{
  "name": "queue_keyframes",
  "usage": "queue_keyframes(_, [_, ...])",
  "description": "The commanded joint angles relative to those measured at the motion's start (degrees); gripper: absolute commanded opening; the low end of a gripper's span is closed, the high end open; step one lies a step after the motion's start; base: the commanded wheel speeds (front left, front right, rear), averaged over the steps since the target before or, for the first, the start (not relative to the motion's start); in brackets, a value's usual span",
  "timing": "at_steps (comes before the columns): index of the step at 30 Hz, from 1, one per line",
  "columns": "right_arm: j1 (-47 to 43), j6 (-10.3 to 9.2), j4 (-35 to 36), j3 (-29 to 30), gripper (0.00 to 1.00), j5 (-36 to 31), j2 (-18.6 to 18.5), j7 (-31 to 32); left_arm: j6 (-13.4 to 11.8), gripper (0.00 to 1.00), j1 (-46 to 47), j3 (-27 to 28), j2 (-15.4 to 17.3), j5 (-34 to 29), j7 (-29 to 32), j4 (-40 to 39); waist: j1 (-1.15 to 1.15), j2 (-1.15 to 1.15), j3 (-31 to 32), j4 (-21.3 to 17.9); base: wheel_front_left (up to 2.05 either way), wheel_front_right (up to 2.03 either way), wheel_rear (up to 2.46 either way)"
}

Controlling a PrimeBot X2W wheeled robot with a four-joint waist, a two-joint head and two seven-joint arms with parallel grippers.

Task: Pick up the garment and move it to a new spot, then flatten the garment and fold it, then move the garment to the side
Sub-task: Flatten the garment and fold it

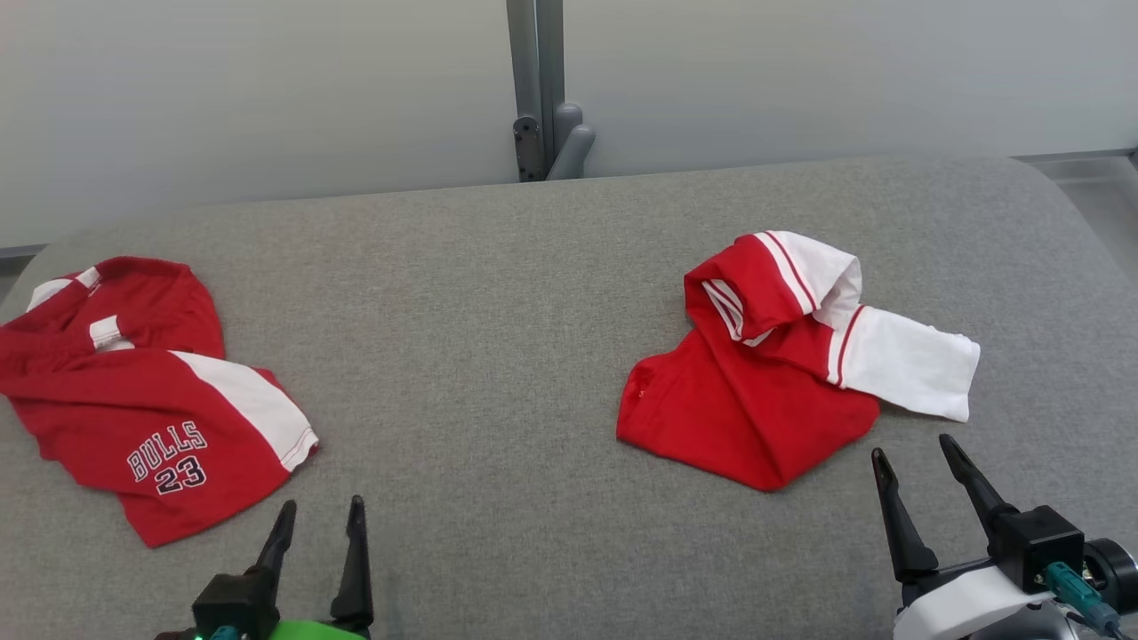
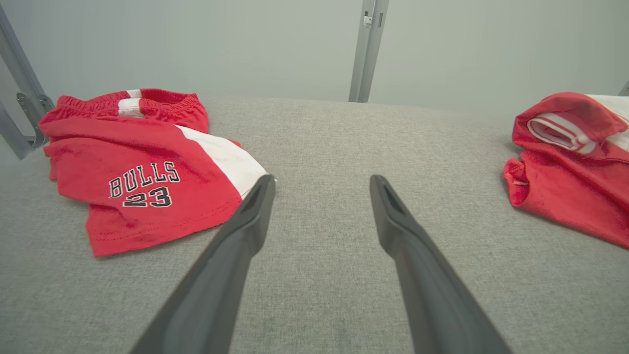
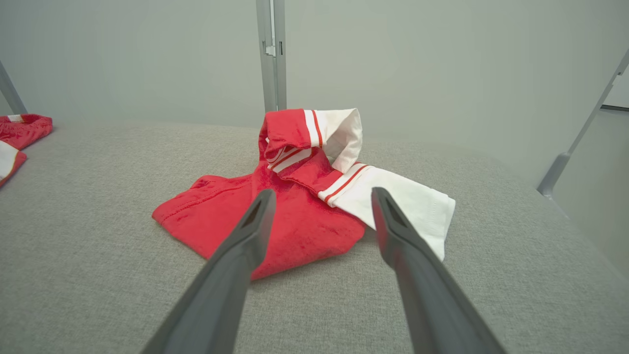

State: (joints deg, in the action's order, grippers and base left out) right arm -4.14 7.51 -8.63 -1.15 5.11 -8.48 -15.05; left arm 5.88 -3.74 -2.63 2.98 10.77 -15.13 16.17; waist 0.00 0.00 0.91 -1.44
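The left gripper [image 1: 322,503] and right gripper [image 1: 913,447] hover wide open and empty over the near side of the grey pad [image 1: 498,356], apparently because the crumpled red-and-white garment [image 1: 756,400], lying just beyond the right one, is not yet picked.

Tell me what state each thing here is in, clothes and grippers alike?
Shorts: lying rumpled, partly folded over, not held.
Shirt: crumpled in a heap, one white sleeve sticking out, not held.
Left gripper: open, empty, beside the shorts.
Right gripper: open, empty, just short of the shirt.
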Motion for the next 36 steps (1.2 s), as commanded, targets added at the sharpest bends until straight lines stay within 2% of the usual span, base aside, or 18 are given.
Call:
queue_keyframes(1, [0.33, -0.04, 0.18, -0.48, 1.0, 0.37, -0.41, -0.2, 0.26, 1.0, 2.04, -1.28, -0.11, 0.54, -0.03, 0.47, 0.0, 0.0, -0.52, -0.77, 0.0, 0.0, 0.0])
queue_keyframes(5, [1.34, -0.04, 0.31, -1.56, 1.0, 0.45, -1.01, -0.2, 0.68, 1.0, 6.39, -7.05, -0.08, 1.71, -0.02, 3.4, 0.0, 0.0, -1.53, -3.02, 0.0, 0.0, 0.0])
queue_keyframes(6, [1.34, -0.04, 0.31, -1.56, 1.0, 0.45, -1.01, -0.2, 0.68, 1.0, 6.39, -7.05, -0.08, 1.71, -0.02, 3.4, 0.0, 0.0, -1.53, -3.02, 0.0, 0.0, 0.0])
queue_keyframes(10, [2.19, -0.04, 0.43, -2.35, 1.0, 0.7, -1.01, -0.2, 1.1, 1.0, 13.22, -14.24, -0.04, 3.52, -0.01, 8.24, 0.0, 0.0, -3.01, -5.91, 0.0, 0.0, 0.0])
queue_keyframes(18, [4.31, -0.04, 0.67, -3.03, 1.0, 1.06, -0.26, -0.2, 1.03, 1.0, 27.2, -26.62, 0.03, 10.95, 1.27, 22.5, 0.0, 0.0, -7.22, -12.32, 0.0, 0.0, 0.0])
queue_keyframes(25, [4.63, -0.04, 0.62, -1.97, 1.0, 1.13, 0.53, -0.2, 0.27, 1.0, 34.36, -32.21, 0.04, 16.82, 2.72, 31.88, 0.0, 0.0, -8.93, -15.43, 0.0, 0.0, 0.0])
queue_keyframes(35, [6.12, -0.04, 0.47, -2.21, 1.0, 1.25, 1.61, -0.2, 0.16, 1.0, 38.58, -38.23, 0.06, 23.76, 3.46, 40.99, 0.0, 0.0, -10.38, -17.1, 0.0, 0.0, 0.0])
queue_keyframes(36, [6.2, -0.04, 0.47, -2.14, 1.0, 1.3, 1.55, -0.2, 0.19, 0.94, 38.68, -38.73, 0.05, 24.14, 3.22, 41.47, 0.0, 0.0, -10.38, -17.14, 0.0, 0.0, 0.0])
